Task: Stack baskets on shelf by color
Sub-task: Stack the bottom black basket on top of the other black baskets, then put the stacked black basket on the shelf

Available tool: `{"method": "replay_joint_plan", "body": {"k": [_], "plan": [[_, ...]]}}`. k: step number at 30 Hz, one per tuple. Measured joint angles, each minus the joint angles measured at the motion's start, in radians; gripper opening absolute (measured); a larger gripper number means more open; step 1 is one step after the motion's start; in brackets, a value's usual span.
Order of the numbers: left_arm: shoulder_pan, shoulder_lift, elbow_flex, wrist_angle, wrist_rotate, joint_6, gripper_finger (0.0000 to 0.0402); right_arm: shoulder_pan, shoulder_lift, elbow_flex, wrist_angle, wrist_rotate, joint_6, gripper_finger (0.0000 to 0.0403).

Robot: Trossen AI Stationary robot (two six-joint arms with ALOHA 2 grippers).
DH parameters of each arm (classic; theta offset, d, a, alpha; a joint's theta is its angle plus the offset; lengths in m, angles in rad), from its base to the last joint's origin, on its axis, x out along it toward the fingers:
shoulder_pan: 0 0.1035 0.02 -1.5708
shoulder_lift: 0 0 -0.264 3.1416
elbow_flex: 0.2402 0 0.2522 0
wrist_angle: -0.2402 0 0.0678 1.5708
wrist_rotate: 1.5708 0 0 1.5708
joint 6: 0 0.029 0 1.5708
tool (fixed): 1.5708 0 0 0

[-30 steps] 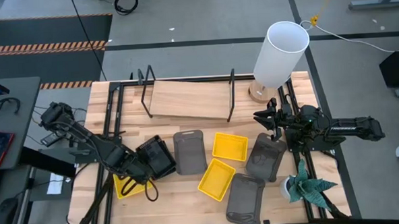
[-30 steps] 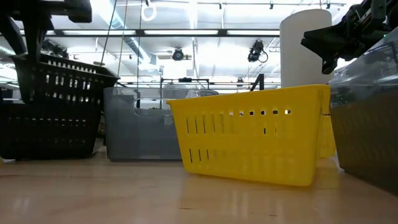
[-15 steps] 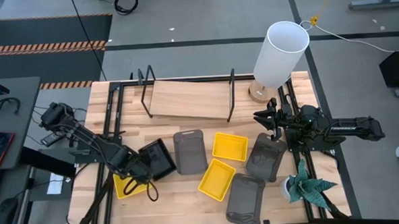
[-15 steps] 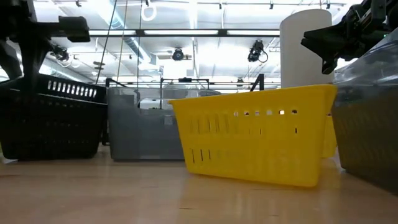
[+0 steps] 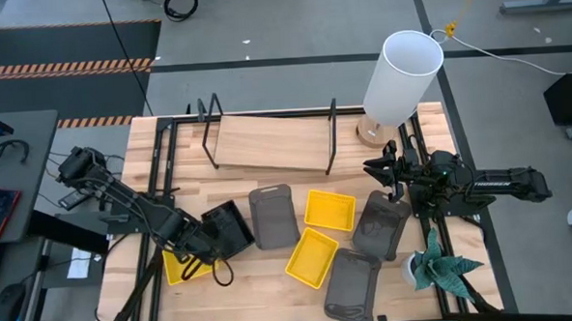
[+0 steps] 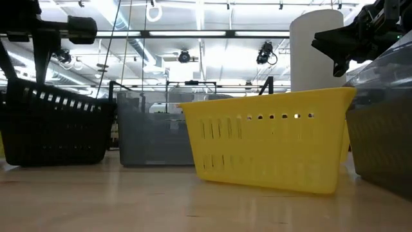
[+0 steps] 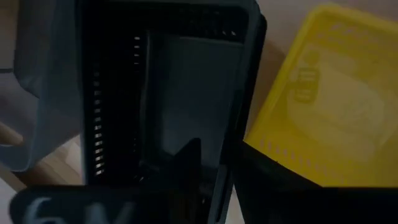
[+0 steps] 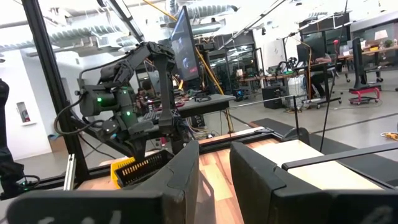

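Note:
My left gripper [image 5: 201, 247] is opening on a black basket [image 5: 228, 229] at the table's near left; in the low view the black basket [image 6: 58, 129] sits with its rim slanted. A yellow basket [image 5: 180, 270] lies under that arm. A dark grey basket [image 5: 272, 216], two yellow baskets [image 5: 329, 209] [image 5: 310, 256] and two more dark grey ones [image 5: 381, 224] [image 5: 351, 283] lie on the table. The shelf [image 5: 271, 142] stands behind them with a bare board. My right gripper [image 5: 383, 169] hovers open, with a narrow gap, over the right-hand grey basket. My left gripper straddles the black basket's side wall [image 7: 239, 143], with one finger [image 7: 186, 168] inside the basket and the other outside. The fingers slant down from the table's left. The basket is tilted, its rim higher on the gripper's side; whether its bottom touches the table is hidden.
A tall white cylinder lamp [image 5: 401, 76] stands at the far right, beside the shelf's end. A small potted plant [image 5: 436, 268] sits at the near right edge. Bare wood lies in front of the yellow basket [image 6: 270, 148] in the low view.
My left gripper has moved down and slightly toward the table's right, and is now opening on the black basket. The basket has come down from a raised, tilted position. The dark grey basket beside it has slid a little to the right.

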Motion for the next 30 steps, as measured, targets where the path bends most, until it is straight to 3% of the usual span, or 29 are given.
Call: {"method": "replay_joint_plan", "body": {"k": [6,11,17,20,26,30], "plan": [[0.000,0.000,0.066,-0.018,0.072,-0.175,0.0088,0.000,0.000,0.000,0.000,0.000,0.000,0.0096],[0.000,-0.001,0.087,0.087,0.094,-0.515,0.0075,0.000,0.000,0.000,0.000,0.000,0.000,0.0096],[0.003,0.000,0.087,0.199,-0.169,-1.166,0.0077,0.000,0.000,0.000,0.000,0.000,0.000,0.0096],[0.000,0.000,0.087,0.195,-0.239,-1.403,0.0090,0.000,0.000,0.000,0.000,0.000,0.000,0.0096],[-0.020,0.000,0.087,0.228,-0.231,-1.544,0.0106,0.000,0.000,0.000,0.000,0.000,0.000,0.0096],[0.008,0.017,0.087,0.246,-0.075,-1.613,0.0102,0.000,0.000,0.000,0.000,0.000,0.000,0.0096]]}}
